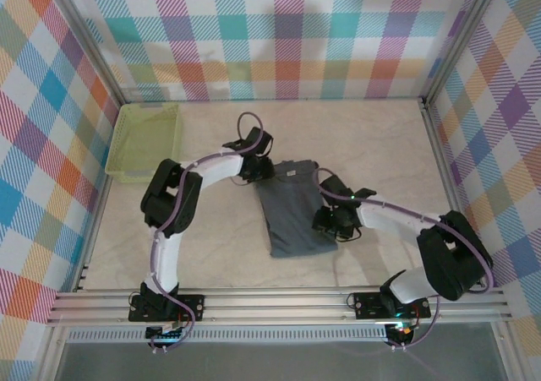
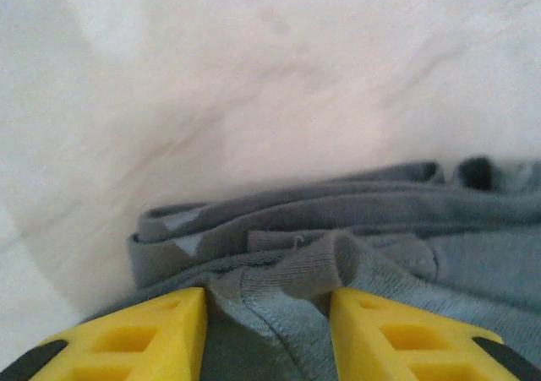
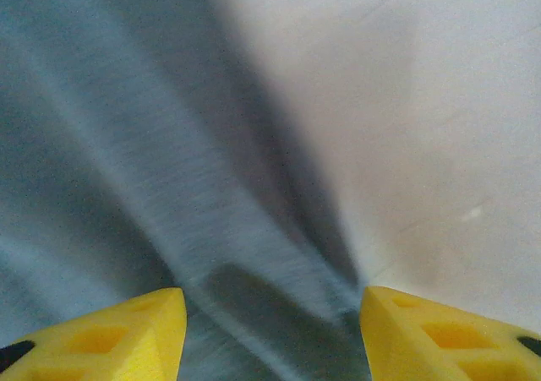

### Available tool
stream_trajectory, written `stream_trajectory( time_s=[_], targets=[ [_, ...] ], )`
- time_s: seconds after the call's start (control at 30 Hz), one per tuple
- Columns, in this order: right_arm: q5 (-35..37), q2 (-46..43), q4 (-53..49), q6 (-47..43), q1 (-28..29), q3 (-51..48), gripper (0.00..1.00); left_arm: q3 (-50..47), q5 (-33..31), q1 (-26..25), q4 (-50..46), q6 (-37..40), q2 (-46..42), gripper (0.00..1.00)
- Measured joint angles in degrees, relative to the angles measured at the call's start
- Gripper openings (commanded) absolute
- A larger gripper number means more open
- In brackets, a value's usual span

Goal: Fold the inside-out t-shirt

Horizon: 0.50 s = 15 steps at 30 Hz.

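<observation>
Seen from above, a pale marble-patterned bench (image 1: 380,144) is walled with bright plaid. The inside-out t-shirt (image 1: 292,216), dark slate-grey, lies near the middle of the bench, already narrowed to a long upright rectangle.

The left pincer (image 1: 256,170) is placed at the shirt's far left corner. In its wrist view, a puckered ridge of layered cloth lies between the open yellow fingers (image 2: 161,326). The right pincer (image 1: 328,220) is set at the shirt's right edge, nearer the arm bases. Its fingers (image 3: 127,330) are held apart with creased cloth running into the gap. The view is blurred, but the cloth is plainly not gripped.

For the fold to go well, every layer should be caught at both grips before anything is lifted. Both sides should be raised evenly, the cloth kept lightly taut, and the edges laid down in line.

Counted: one t-shirt, one lime-green mesh basket (image 1: 118,144) at the far left, two arms, two pincers.
</observation>
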Motion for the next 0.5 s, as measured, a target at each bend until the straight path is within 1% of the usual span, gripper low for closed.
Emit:
stream_trajectory(
  time_s=[0.07, 0.13, 0.2, 0.27, 0.37, 0.5],
  targets=[
    [0.70, -1.81, -1.22, 0.11, 0.59, 1.27, 0.60, 1.86, 0.15, -0.44, -1.84, 1.68, 0.09, 0.57],
    [2.21, -3.67, -1.84, -1.60, -1.42, 3.39, 0.60, 2.16, -0.52, -0.83, -3.98, 2.60, -1.42, 0.61],
    [2.54, -4.37, -1.33, -4.85, -5.70, 6.58, 0.60, 0.94, -1.53, -1.01, -5.64, 3.19, -4.24, 0.66],
    [1.25, -3.13, 0.31, -8.22, -10.62, 9.94, 0.60, -1.73, -1.95, -1.05, -6.10, 3.23, -8.28, 0.69],
    [-0.55, 3.76, 2.47, -13.84, -16.06, 17.77, 0.60, -5.22, -1.46, -0.63, -5.75, 2.99, -13.25, 0.68],
    [-3.54, 16.59, 5.27, -19.17, -18.32, 28.28, 0.59, -5.66, -0.85, 0.61, -4.31, 2.49, -12.96, 0.66]
  ],
)
